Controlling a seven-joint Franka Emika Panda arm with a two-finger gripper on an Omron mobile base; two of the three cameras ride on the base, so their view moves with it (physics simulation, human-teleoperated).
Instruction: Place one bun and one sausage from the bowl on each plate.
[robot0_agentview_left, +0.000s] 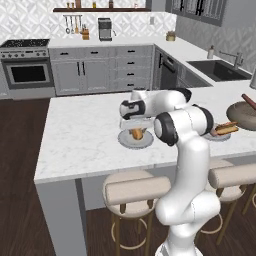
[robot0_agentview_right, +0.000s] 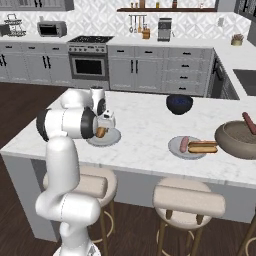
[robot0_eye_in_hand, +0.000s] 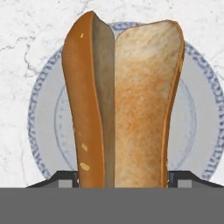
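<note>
The end effector (robot0_eye_in_hand: 119, 177) hangs directly over the near plate (robot0_eye_in_hand: 43, 122), its fingers spread and clenched on a bun (robot0_eye_in_hand: 131, 109) that stands between them, split side toward the camera. In the hand view the bun covers the middle of that plate, and I cannot tell whether its far end already touches the plate or floats just above. In the right base view the same bun (robot0_agentview_right: 101, 132) shows under the end effector (robot0_agentview_right: 106, 125), above the plate (robot0_agentview_right: 111, 138).

So this plate seems about to get its bun (not yet let go, as far as I can judge) and shows no sausage.

Further right of the end effector, well apart, the second plate (robot0_agentview_right: 175, 146) already carries a sausage (robot0_agentview_right: 184, 144) and a second bun (robot0_agentview_right: 202, 147) lying side by side, so that half looks done. Beyond it, farthest right, the grey-brown bowl (robot0_agentview_right: 234, 142) sits on the table (robot0_agentview_right: 145, 117) with one more sausage (robot0_agentview_right: 248, 122) leaning on its rim, which I take to be the piece left to fetch.

A glossy dark bowl (robot0_agentview_right: 179, 103) stands behind and to the right of the end effector, off the straight line to the grey-brown bowl; the second plate lies nearer that line and would need passing over
</note>
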